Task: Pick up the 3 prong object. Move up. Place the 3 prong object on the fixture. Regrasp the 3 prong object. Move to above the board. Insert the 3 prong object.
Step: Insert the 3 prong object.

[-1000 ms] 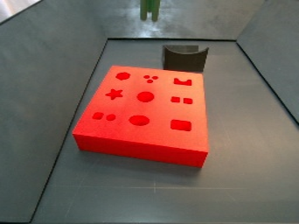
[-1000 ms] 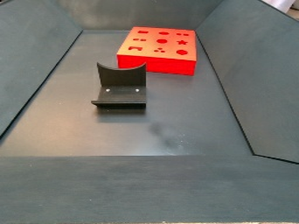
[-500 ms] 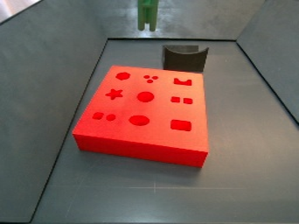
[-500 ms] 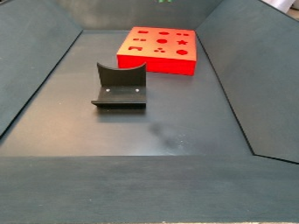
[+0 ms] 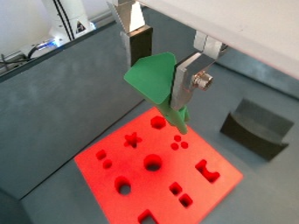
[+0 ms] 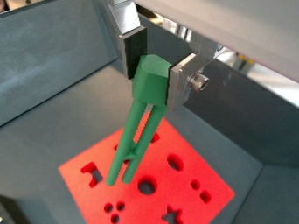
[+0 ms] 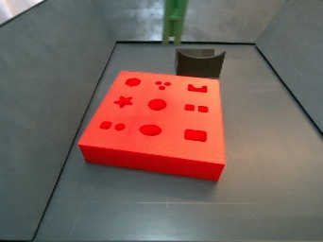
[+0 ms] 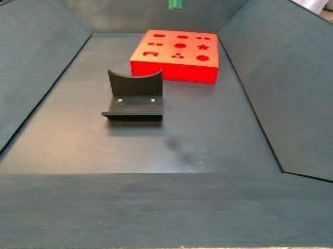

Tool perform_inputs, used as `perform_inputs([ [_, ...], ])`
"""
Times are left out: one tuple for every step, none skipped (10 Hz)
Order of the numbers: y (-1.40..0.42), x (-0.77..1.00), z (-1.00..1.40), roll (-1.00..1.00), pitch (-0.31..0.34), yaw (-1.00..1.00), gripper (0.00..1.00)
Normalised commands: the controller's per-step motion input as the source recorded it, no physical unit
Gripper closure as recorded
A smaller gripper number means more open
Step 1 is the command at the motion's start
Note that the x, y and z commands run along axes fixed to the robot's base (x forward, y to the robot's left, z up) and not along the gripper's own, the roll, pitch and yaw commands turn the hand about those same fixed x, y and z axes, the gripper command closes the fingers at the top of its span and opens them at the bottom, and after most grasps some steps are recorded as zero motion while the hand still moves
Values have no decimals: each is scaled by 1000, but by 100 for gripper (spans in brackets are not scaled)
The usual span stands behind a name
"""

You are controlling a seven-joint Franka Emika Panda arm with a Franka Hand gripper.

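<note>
Since the earlier side pictures, the green 3 prong object (image 7: 176, 21) has drifted sideways along the top of the frame and reaches lower, closer to the space over the fixture (image 7: 201, 61) and the far edge of the board (image 7: 158, 118); nothing on the floor has shifted.

In a wrist view, the hand (image 5: 159, 63) is pinching the wide end of the 3 prong object (image 5: 160, 83) between its silver fingers (image 5: 187, 75), so the slim end hangs below the hand, over the board (image 5: 158, 166). The fixture (image 5: 256, 128) sits off to one side of the hand, well clear of the piece.

In a wrist view from the opposite side, the hand (image 6: 156, 59) shows the same clamp, and the 3 prong object (image 6: 140, 122) hangs at a slant, not plumb, its split prongs pointing down at the board (image 6: 140, 179).

In a side view, only the piece shows at the top edge; the hand itself is out of frame.

In a side view from the near end, a green speck of the 3 prong object (image 8: 174, 4) tops the frame above the board (image 8: 180, 53), with the fixture (image 8: 134, 93) far nearer the camera.

My worry is that slant: if the prongs come down tilted or off the matching cutout, they would likely catch on the rim, jam, or twist in the pads. I cannot tell from here which cutout lies directly beneath the prongs.
</note>
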Motion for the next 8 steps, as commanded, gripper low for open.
perform_inputs([
  [374,317,0,-500,167,0,100],
  [0,0,-17,-14,0,0,100],
  [3,0,-131,-124,-61,0,100],
  [66,-57,-560,-200,-4,871,100],
  [0,0,-380,-159,71,954,100],
  [0,0,-340,-143,101,974,100],
  [0,0,-337,-146,104,966,100],
  [0,0,-311,-164,117,940,100],
])
